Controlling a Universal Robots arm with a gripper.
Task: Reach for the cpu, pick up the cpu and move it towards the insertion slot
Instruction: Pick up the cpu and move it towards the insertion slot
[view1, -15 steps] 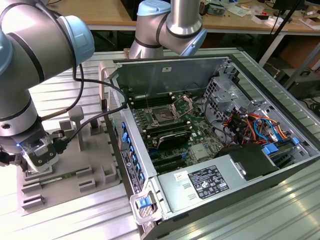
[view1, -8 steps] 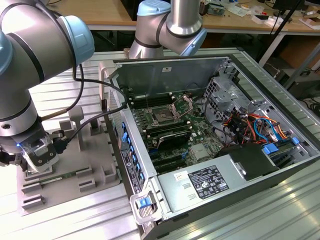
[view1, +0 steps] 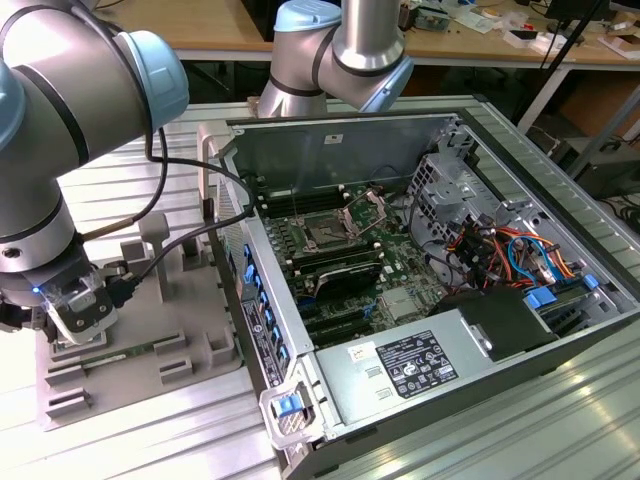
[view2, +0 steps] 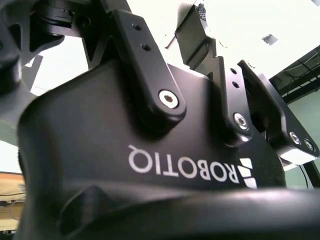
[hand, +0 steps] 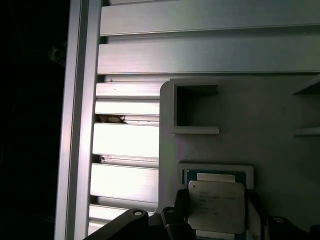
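Note:
In the first wrist view the cpu (hand: 216, 204), a flat square chip with a pale silver top, lies at a square pocket of the grey fixture tray (hand: 280, 120). My gripper (hand: 216, 220) has a dark finger (hand: 180, 212) against each side of the chip and looks shut on it. The exterior view has the gripper (view1: 72, 338) low over that tray (view1: 190, 320) at the exterior view's left. The insertion slot (view1: 326, 236) is the dark square socket in the open computer case (view1: 420, 130), with its silver bracket (view1: 365, 208) raised, well to the exterior view's right of the gripper.
Upright grey posts (view1: 155, 250) and small blocks stand on the tray. A ribbed aluminium table (view1: 150, 440) carries everything. Inside the case are the power supply (view1: 410, 365), a drive cage (view1: 445, 195) and coloured cables (view1: 510, 250). The gripper's black housing (view2: 150, 150) is close up in the second wrist view.

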